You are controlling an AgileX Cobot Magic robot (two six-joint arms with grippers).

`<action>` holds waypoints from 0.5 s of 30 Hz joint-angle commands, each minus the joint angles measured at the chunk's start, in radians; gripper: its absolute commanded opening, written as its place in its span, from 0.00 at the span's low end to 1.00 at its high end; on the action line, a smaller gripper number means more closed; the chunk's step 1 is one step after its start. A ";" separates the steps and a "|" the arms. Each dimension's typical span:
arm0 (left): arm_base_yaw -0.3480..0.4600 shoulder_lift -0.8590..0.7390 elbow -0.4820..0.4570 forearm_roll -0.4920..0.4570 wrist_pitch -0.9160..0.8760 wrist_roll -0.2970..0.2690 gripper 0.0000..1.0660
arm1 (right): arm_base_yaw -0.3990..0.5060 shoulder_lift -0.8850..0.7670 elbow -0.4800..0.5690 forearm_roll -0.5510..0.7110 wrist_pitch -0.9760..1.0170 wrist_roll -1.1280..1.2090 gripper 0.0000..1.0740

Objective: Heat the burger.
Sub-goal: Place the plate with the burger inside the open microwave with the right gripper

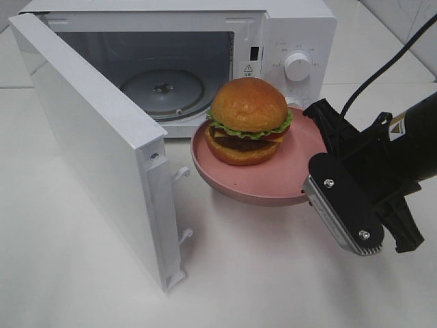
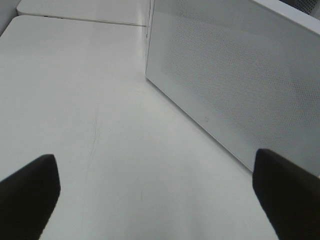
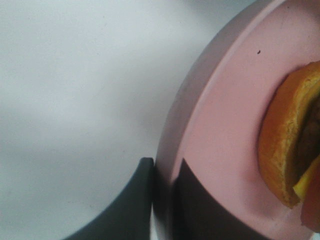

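The microwave [image 1: 293, 41] is standing open, its door [image 1: 95, 150] swinging far out toward the left of the high view and leaving the mouth and the glass turntable [image 1: 162, 89] unblocked. The burger [image 1: 248, 121] is sitting on a pink plate [image 1: 273, 188] just in front of the lower edge of that mouth. The plate is tilting slightly and seems to be hanging clear of the tabletop [image 1: 259, 273]. A gap is showing between the plate's rim and the door's free edge.

The right hand [image 1: 319, 147] is pinching the plate's rim on the side away from the door, 1 finger above and 1 below; only the right wrist view is showing this grip up close.

The left hand [image 2: 160, 195] is appearing only in its own wrist view. Its 2 dark fingertips [image 2: 27, 195] are spread wide over bare tabletop, beside a dotted white panel [image 2: 240, 75].
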 commanded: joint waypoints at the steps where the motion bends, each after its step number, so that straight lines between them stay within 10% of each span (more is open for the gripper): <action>1: 0.002 -0.017 0.002 -0.003 -0.002 -0.004 0.94 | 0.031 0.004 -0.017 -0.030 -0.053 -0.003 0.00; 15: 0.002 -0.017 0.002 -0.003 -0.002 -0.004 0.94 | 0.050 0.016 -0.052 -0.083 -0.093 0.042 0.00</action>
